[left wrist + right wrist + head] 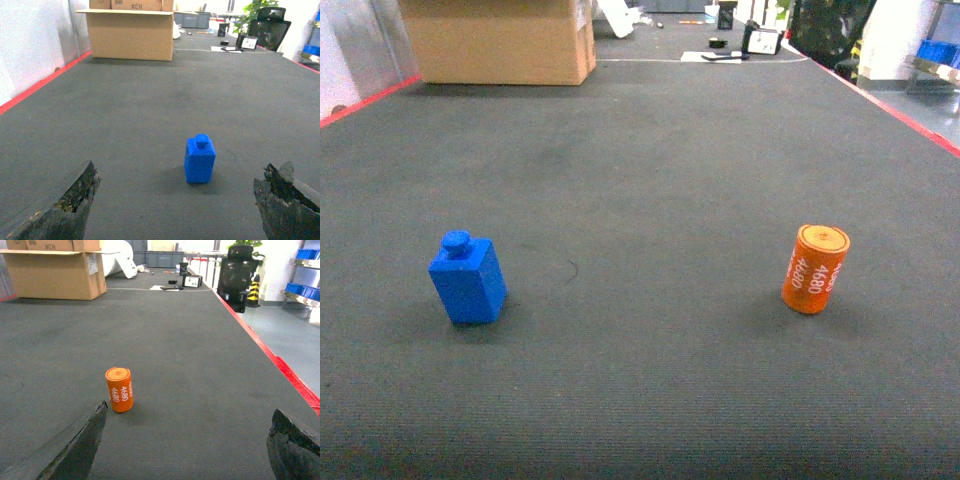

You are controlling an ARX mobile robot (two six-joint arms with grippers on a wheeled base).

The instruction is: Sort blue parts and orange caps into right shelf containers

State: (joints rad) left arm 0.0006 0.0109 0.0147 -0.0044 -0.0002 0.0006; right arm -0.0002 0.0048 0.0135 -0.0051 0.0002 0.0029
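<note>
A blue block-shaped part [468, 280] with a round stud on top stands on the dark grey mat at the left. An orange cap [815, 268] printed "4680" stands upright at the right. In the left wrist view the blue part [200, 160] stands ahead of my left gripper [177, 200], slightly right of centre; the jaws are open and empty. From the right wrist, the orange cap [119, 389] is ahead and left of my right gripper [187, 440], just beyond its left finger [75, 447]. That gripper is open and empty too. Neither gripper shows in the head view. The right shelf containers are in view.
A large cardboard box [500, 40] stands at the far left of the mat. Small dark items [745, 42] lie at the far end. A red border line [890, 105] runs along the mat's right edge. A shelf with small blue bins [305, 290] stands off to the right.
</note>
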